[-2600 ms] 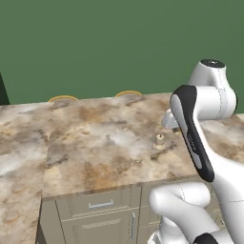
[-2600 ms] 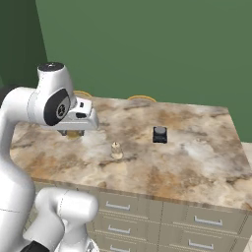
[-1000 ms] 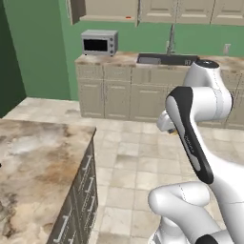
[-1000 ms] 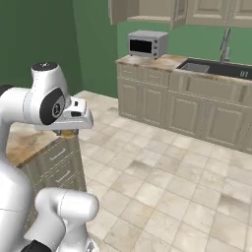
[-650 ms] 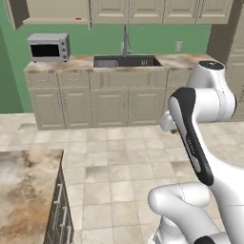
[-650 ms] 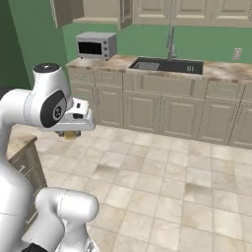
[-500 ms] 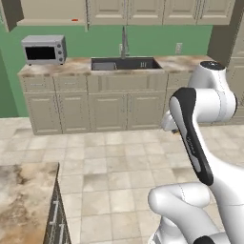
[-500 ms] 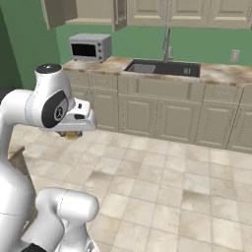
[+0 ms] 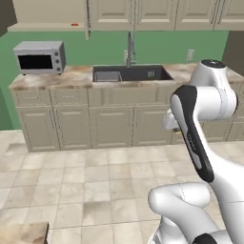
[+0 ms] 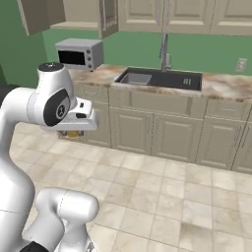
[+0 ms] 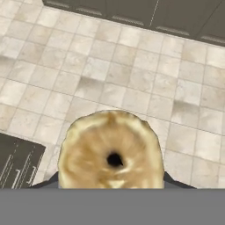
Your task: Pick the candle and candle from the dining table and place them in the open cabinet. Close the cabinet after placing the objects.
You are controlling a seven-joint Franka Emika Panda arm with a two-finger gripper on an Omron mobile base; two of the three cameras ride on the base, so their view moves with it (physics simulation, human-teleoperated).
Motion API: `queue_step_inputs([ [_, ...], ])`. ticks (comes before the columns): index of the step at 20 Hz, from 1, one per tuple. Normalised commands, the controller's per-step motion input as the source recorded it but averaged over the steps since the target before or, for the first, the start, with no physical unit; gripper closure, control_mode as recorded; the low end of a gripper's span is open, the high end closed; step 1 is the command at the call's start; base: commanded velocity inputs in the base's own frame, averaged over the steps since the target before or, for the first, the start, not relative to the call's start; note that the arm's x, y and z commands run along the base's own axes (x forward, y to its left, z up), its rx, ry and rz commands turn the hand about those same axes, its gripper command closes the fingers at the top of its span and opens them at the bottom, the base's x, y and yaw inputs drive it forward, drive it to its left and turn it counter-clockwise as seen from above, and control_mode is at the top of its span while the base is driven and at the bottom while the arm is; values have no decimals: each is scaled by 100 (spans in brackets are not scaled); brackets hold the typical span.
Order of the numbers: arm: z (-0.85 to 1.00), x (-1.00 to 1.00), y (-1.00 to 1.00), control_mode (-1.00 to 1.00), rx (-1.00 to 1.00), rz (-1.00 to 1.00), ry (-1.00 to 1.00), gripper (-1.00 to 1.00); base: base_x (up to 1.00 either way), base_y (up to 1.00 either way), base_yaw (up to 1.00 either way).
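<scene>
Cabinet [image 10: 106, 17] first: beige wall unit, directly above the arm in the right base view, above the microwave [image 10: 78, 53], one door swung open toward the room. In the left base view its open shelf [image 9: 47, 26] sits at top left, with a small red item [image 9: 74, 24] on the shelf edge. So the target lies above and left of the hand, across the tiled floor [image 10: 162, 192], well apart from it. Sink [image 9: 129, 74] and faucet sit straight ahead on the counter [image 9: 71, 76].

Candle [image 11: 110, 151], the golden-brown squat one, is in the gripper [image 10: 72, 134]; the hand view looks down its end with the dark wick hole centred, so its long axis runs along the fingers, pointing at the floor. Jaws are narrowed onto it, clamped on its sides, not fully closed. In the right base view a bit of brown shows under the hand.

Judgement: the coming move needs the base nearer the counter, then a lift up and left to shelf height.

Versus earlier frames: the whole scene has swung. The marbled dining table with the cream candle on it was ahead, now only its corner [image 9: 24, 232] shows at lower left; that is the base turning, not things moving. The arm's pose looks unchanged and the grip is about as tight.
</scene>
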Motion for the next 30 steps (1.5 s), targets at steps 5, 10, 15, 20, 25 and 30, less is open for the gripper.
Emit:
queue_step_inputs([
  [5,0,0,0,100,0,0,0,100,100,21,4],
  [10,0,0,0,100,0,0,0,100,100,51,0],
  [15,0,0,0,100,0,0,0,100,90,95,-13],
  [20,0,0,0,100,0,0,0,100,87,100,-18],
  [25,0,0,0,100,0,0,0,100,95,97,-18],
  [30,0,0,0,100,0,0,0,100,86,76,-12],
])
